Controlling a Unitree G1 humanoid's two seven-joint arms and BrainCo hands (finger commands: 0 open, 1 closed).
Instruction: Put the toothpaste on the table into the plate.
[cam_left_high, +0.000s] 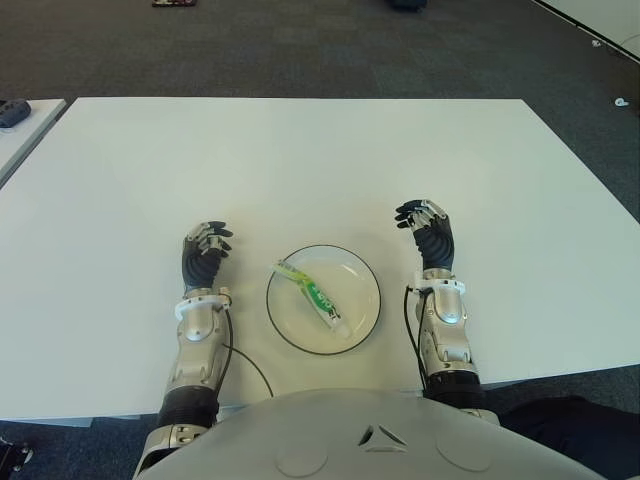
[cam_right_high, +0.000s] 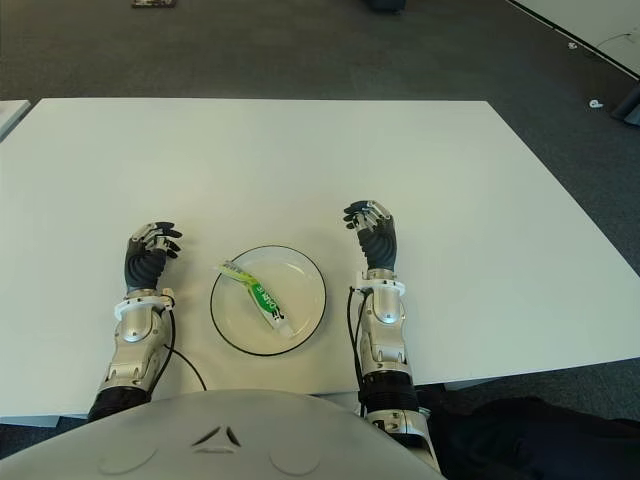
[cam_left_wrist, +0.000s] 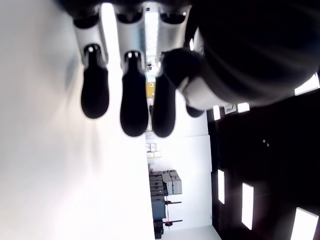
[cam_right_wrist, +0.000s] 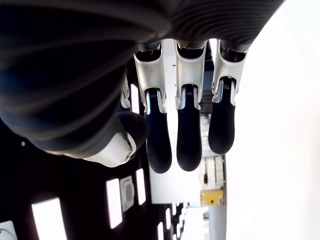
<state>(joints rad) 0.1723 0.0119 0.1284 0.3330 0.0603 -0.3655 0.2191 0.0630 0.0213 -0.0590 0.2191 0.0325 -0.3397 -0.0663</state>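
1. Toothpaste tube (cam_left_high: 314, 294), lying in the plate (cam_left_high: 362, 268): green and white printing is visible on the tube, but the characters are too small to read.
2. No other text, label, brand, number or sign is legible in any view.

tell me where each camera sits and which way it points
Left eye view: on the head, looking down at the table; plate holding the toothpaste, left robot hand and right robot hand beside it.
Right eye view: same scene, set slightly to the right.
Left wrist view: on the left wrist, along its own empty fingers.
Right wrist view: on the right wrist, along its own empty fingers.
Both wrist views share the table.
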